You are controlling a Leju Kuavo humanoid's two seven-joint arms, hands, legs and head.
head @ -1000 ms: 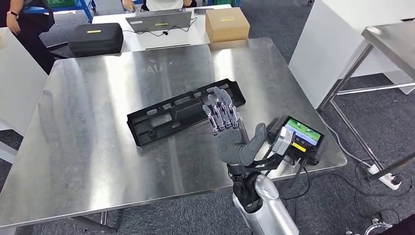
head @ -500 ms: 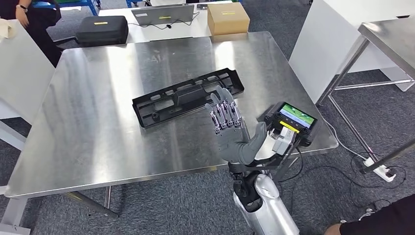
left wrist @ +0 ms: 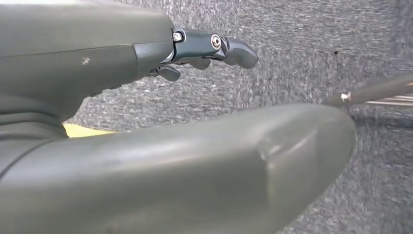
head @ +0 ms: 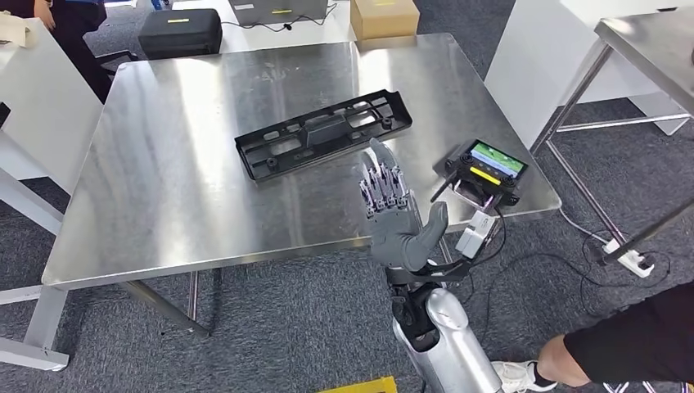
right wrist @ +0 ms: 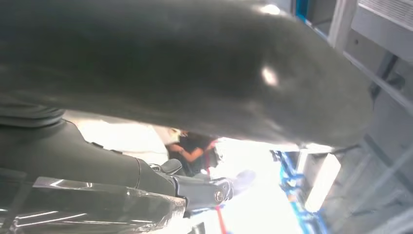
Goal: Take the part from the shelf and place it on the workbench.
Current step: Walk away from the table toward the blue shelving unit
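From my station, at the far left of the head view, I had a white panel standing beside the workbench. A black case sat on the white table beyond the bench's far edge, with a laptop and a cardboard box further along that same table.

The part, a long black moulded plastic piece with slots along it, lay flat on the steel top of the workbench, angled so that its right end sat farther from me than its left. Nothing was touching it.

Just to the right and nearer me, my right hand was raised above the bench's near edge, palm flat, fingers straight and together, thumb spread off to the side, holding nothing. It stood apart from the part.

Further right, a handheld controller with a lit screen rested near the bench's right near corner, cables trailing down from it. A person's leg showed at the lower right.

My left hand hung over grey carpet, fingers slightly curled with nothing in them.
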